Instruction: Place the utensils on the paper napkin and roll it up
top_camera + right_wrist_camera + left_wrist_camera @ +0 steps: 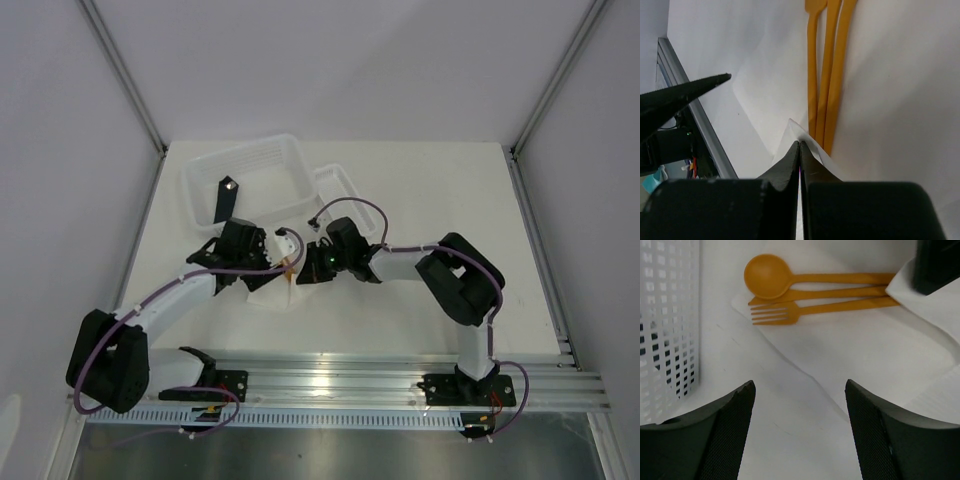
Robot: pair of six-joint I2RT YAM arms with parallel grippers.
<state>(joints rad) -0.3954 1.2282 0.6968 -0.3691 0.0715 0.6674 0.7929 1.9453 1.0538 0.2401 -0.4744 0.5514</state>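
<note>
We see the paper napkin spread on the tabletop, near the middle and just on the near side of the larger white tray. The utensils lie side by side on it, touching: a spoon, a knife and a fork. The left gripper hovers low over the napkin's edge with its jaws wide apart and nothing between them; the tray's perforated wall stands just beside it. The right gripper has its jaws closed, pinching a lifted corner of the napkin at the handle ends, where the paper folds up over the handles.
</note>
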